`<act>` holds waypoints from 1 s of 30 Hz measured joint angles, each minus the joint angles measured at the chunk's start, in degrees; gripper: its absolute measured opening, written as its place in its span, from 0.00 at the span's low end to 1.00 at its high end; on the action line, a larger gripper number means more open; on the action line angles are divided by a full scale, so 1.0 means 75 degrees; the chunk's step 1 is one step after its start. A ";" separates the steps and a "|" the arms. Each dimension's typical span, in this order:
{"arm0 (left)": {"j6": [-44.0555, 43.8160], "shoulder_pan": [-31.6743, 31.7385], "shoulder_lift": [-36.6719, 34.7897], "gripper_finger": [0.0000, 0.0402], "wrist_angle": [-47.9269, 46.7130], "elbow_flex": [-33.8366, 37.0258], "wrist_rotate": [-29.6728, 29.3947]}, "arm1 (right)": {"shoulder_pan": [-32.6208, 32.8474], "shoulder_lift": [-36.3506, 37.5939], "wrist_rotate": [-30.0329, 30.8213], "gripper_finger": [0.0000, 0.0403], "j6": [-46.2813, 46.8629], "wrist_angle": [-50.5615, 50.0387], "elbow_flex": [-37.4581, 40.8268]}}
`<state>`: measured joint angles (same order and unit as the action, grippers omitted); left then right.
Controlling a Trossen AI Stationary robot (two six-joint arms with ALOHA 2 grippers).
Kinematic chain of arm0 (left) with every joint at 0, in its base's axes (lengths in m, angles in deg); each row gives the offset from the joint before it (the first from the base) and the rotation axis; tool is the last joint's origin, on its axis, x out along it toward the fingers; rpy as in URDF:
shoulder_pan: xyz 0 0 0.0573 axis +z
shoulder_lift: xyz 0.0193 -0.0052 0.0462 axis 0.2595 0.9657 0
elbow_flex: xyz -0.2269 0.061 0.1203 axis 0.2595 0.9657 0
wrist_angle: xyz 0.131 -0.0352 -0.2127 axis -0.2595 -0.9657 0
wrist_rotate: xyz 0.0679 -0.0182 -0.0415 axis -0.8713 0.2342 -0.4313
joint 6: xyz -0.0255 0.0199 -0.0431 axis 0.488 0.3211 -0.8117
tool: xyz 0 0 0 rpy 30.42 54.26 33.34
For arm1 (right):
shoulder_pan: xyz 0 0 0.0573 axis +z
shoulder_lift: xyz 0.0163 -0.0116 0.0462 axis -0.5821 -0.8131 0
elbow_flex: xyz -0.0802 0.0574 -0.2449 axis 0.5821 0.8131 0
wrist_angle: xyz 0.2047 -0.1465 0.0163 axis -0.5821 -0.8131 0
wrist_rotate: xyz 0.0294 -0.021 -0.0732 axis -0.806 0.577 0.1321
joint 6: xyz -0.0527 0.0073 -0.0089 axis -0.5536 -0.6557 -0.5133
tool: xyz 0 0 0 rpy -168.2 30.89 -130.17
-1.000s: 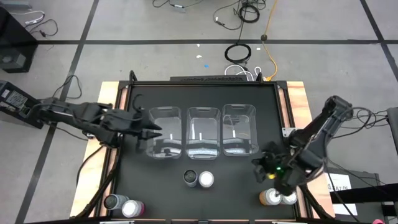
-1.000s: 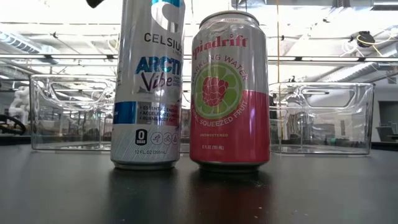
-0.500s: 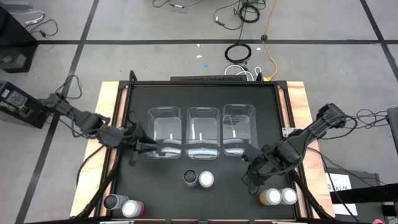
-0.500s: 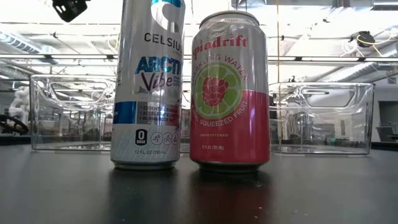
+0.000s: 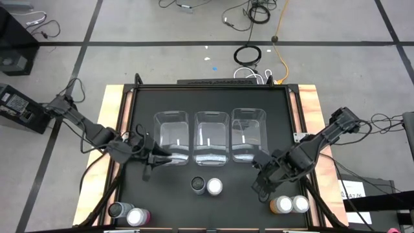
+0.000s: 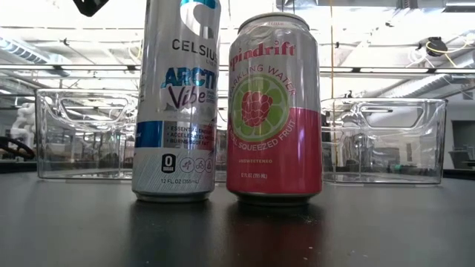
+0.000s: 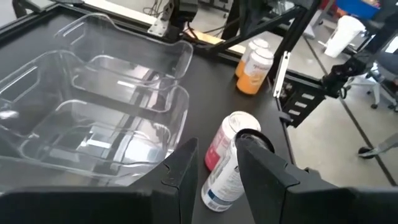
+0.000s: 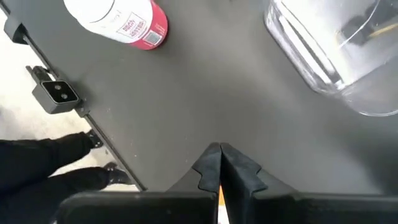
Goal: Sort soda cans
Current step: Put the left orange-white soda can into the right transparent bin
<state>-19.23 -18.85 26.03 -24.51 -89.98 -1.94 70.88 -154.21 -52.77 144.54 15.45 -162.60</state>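
Observation:
Two cans stand side by side on the black table near its middle: a tall silver-white can (image 6: 178,100) and a pink can (image 6: 274,107), also seen from above as the dark-topped can (image 5: 198,186) and the white-topped can (image 5: 215,187). Another pair of cans (image 5: 127,213) stands at the near-left corner, and two orange cans (image 5: 289,204) stand at the near-right corner. My left gripper (image 5: 157,160) hovers open by the left bin's near end, its fingers pointing at the middle pair (image 7: 225,163). My right gripper (image 5: 261,183) is shut, high over bare table right of that pair.
Three clear plastic bins (image 5: 210,136) sit in a row across the table's middle, far of the cans. The orange cans (image 7: 252,65) show inside the table's raised black frame (image 5: 294,116). Bare black surface lies between the can pairs. Cables lie on the floor beyond.
My left gripper has moved from over the left bin toward the near edge, ending just off the bin's near end and pointing at the middle cans. My right arm swung from above the orange cans toward the table's left, then stayed still. No can has moved.

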 joint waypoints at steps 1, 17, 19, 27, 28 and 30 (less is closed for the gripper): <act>0.0000 0.0000 0.0033 0.30 0.0005 0.0000 0.0003 | -0.0015 0.0013 0.0000 0.01 -0.0095 -0.0006 0.0000; -0.0005 0.0006 0.0098 0.30 0.0112 0.0000 0.0043 | -0.0078 0.0037 -0.0455 0.48 0.0343 -0.1279 0.0000; -0.0006 0.0006 0.0098 0.30 0.0107 0.0000 0.0054 | -0.0075 0.0037 -0.0455 0.57 0.0408 -0.1452 0.0000; -0.0006 0.0006 0.0098 0.30 0.0098 0.0000 0.0075 | -0.0031 0.0037 -0.0881 0.89 -0.0079 -0.1955 0.0000; -0.0006 0.0006 0.0098 0.30 0.0098 0.0000 0.0074 | -0.0023 0.0037 -0.0911 0.92 -0.0331 -0.1948 0.0000; -0.0003 0.0006 0.0098 0.30 0.0094 0.0000 0.0075 | -0.0019 0.0037 -0.0916 0.95 -0.0598 -0.1947 0.0000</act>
<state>-19.25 -18.80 26.77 -23.81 -89.98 -1.37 70.74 -153.93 -59.64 140.05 0.85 -162.60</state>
